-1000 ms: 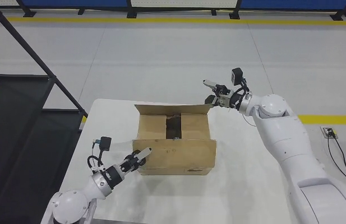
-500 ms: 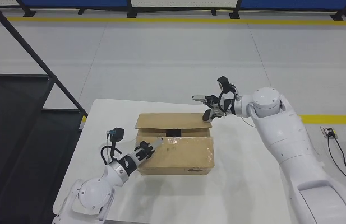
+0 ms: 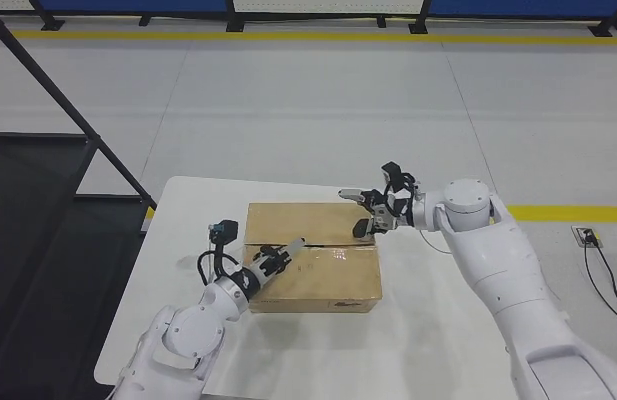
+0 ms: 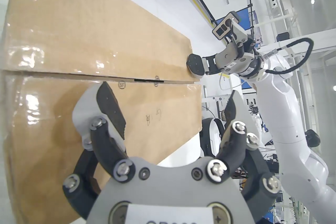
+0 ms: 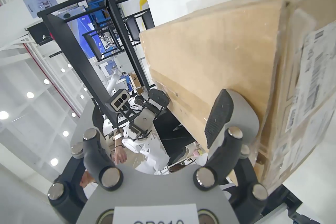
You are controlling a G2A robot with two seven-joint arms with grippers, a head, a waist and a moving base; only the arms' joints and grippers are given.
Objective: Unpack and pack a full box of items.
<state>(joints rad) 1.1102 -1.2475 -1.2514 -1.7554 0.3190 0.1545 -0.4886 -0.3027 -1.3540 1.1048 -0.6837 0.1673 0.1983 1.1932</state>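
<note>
The white table [image 3: 438, 330] holds a brown cardboard box [image 3: 313, 270] in its middle. From the top, both flaps lie flat. The left gripper [image 3: 283, 250] sits over the near flap, jaws spread wide and holding nothing. The right gripper [image 3: 358, 210] is at the far flap's end, jaws also spread, with one pad [image 4: 195, 64] touching the flap's edge. The left wrist view shows the thin seam [image 4: 105, 77] between the flaps. The right wrist view shows a paper label [image 5: 309, 72] on the box's side.

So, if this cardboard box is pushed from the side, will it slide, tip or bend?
Likely it slides: the box is low and wide on a smooth table. Its walls look stiff, with square corners. The top flaps may lift easily, since a dark gap shows along their seam. Weight cannot be judged.
</note>
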